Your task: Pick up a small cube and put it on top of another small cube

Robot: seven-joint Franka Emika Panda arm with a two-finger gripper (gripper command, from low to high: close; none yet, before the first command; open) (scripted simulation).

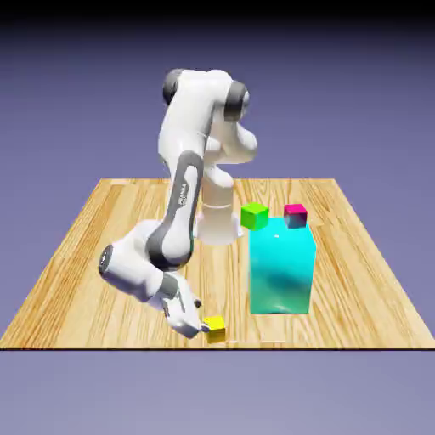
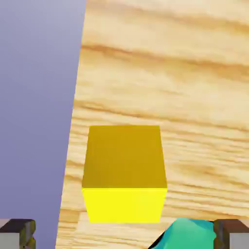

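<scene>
The gripper (image 1: 202,315) is released: in the hand view, its two fingertips (image 2: 231,234) stand wide apart, one toward each lower corner, with nothing clamped between them. The yellow cube (image 1: 215,330) is located at the near edge region of the wooden table (image 1: 365,293), about midway between the table's left and right sides in the exterior view. The gripper is positioned just beside this cube, on its left, and is tilted, with the fingers directed down and to the right. In the hand view, the yellow cube lies ahead of the gap between the fingertips, with one darker face and one bright face visible; the table edge runs along its left. Whether a finger touches the cube cannot be determined. The large cyan block (image 1: 281,273) stands upright on the table, to the right of the yellow cube and farther from the near edge. The green cube (image 1: 255,217) appears at the far left corner of the block, and the magenta cube (image 1: 295,216) appears at its far right part, apart from the green cube. Their exact support cannot be determined. The white arm (image 1: 183,200) extends from its base at the far side toward the near left. In the hand view, a teal shape (image 2: 187,235) is partly visible at the lower right, next to the right-hand fingertip in that view.
</scene>
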